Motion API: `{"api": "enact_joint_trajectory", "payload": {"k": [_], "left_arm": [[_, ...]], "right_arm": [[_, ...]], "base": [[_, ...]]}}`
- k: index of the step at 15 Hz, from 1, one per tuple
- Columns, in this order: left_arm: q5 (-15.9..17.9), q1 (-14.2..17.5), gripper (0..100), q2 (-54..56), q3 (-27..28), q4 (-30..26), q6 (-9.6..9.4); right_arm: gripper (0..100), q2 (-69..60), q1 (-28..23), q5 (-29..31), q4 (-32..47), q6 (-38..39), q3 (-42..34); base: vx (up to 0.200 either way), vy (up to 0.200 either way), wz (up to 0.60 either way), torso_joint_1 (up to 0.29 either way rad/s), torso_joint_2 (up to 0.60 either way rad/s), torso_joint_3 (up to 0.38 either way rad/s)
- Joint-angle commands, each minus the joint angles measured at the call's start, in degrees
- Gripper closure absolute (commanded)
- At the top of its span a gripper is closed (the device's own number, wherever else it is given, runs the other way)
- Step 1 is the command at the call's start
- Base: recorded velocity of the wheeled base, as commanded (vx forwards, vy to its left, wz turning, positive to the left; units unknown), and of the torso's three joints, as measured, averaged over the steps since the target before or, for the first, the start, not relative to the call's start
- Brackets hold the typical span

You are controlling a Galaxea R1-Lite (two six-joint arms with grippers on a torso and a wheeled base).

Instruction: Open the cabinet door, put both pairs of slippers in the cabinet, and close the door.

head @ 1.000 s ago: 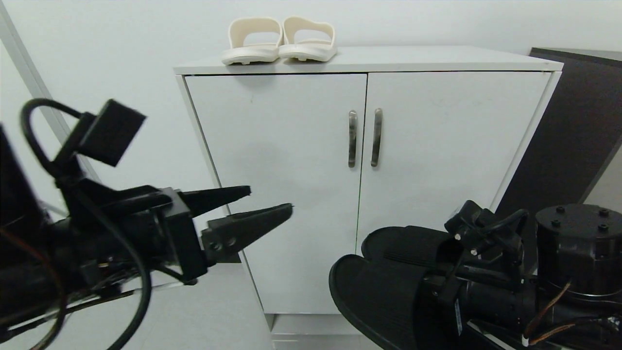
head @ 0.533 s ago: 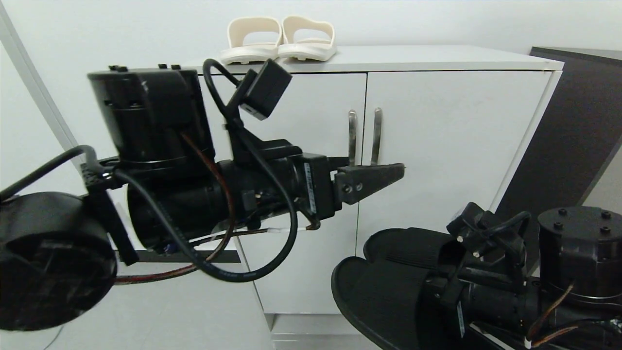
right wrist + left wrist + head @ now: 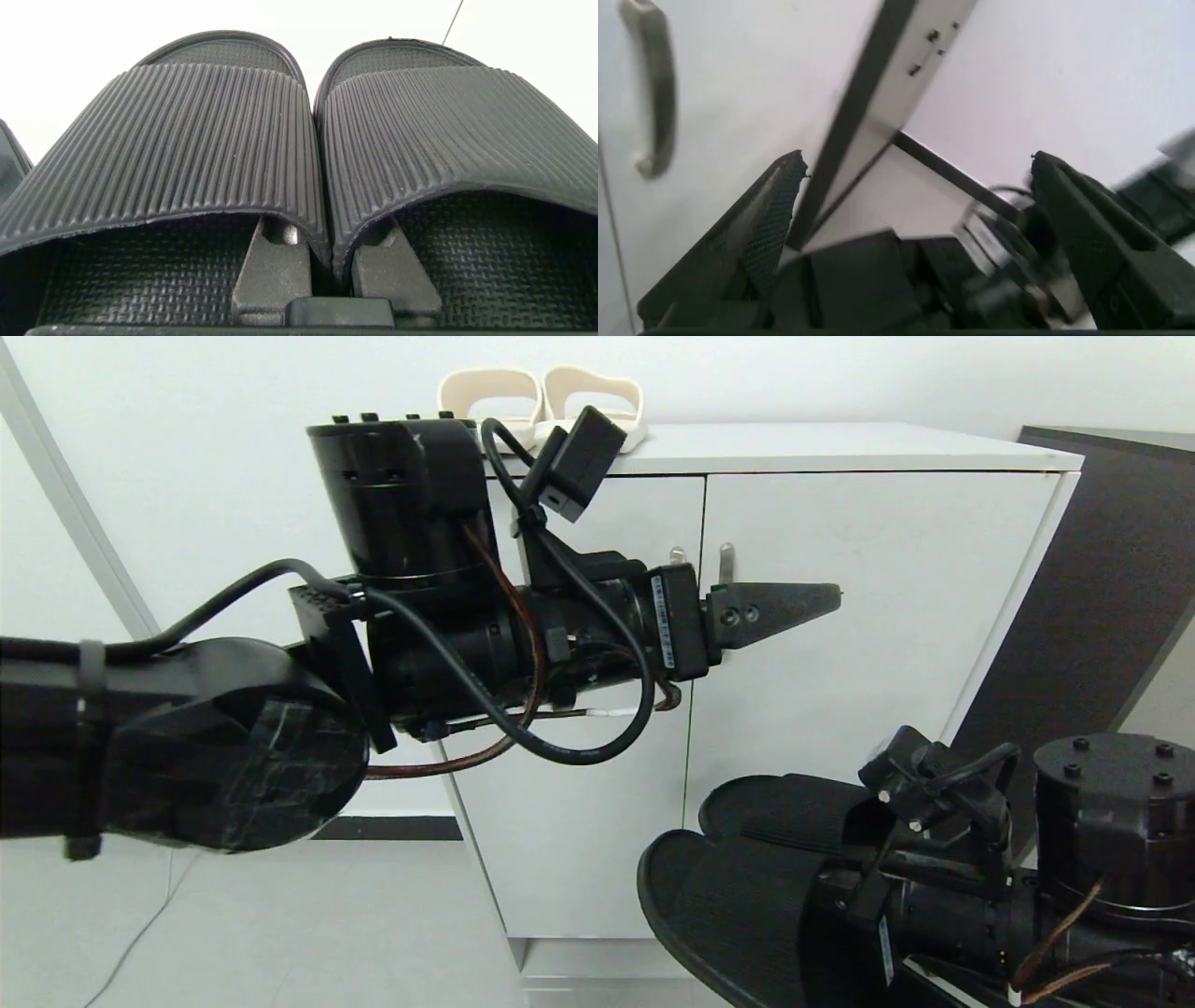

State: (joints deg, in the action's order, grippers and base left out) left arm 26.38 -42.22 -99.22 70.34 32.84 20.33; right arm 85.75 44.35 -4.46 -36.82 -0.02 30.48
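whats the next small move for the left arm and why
Probably shift the left gripper sideways until the handle sits between its open fingers, ready to grip. Both cabinet doors are shut, the handle lies outside the gap, and the right gripper holds the black slippers.

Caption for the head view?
Open left gripper near closed cabinet's handles; right gripper holds black slippers; cream slippers on top.

The left arm (image 3: 420, 616) partly hides both door handles (image 3: 725, 562) and the cream slippers (image 3: 597, 385).
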Motion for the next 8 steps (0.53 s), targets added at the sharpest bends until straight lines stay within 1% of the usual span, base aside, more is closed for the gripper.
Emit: {"api": "enact_joint_trajectory", "payload": {"k": [1,3,4,6,8], "left_arm": [[-2.1,0.0,0,-3.3,2.8,-0.1,-0.21],[-3.5,-0.1,0,-3.5,4.8,-2.2,-0.38],[-4.8,-0.1,0,-4.1,6.0,-3.7,-1.09],[-9.5,0.0,0,-6.2,8.1,-4.1,-3.37],[-10.6,0.0,0,-7.6,9.3,-4.2,-3.72]], "right_arm": [[100,0.0,0.0,0.0,0.0,-0.1,0.0],[100,0.0,0.0,0.0,0.0,-0.1,0.0],[100,0.0,0.0,0.0,0.0,-0.1,0.0],[100,0.0,0.0,0.0,0.0,-0.1,0.0],[100,0.1,0.0,0.0,0.0,-0.1,0.0]], "base": [[0.0,0.0,0.0,0.0,0.0,0.0],[0.0,0.0,0.0,0.0,0.0,0.0],[0.0,0.0,0.0,0.0,0.0,0.0],[0.0,0.0,0.0,0.0,0.0,0.0],[0.0,0.0,0.0,0.0,0.0,0.0]]}}
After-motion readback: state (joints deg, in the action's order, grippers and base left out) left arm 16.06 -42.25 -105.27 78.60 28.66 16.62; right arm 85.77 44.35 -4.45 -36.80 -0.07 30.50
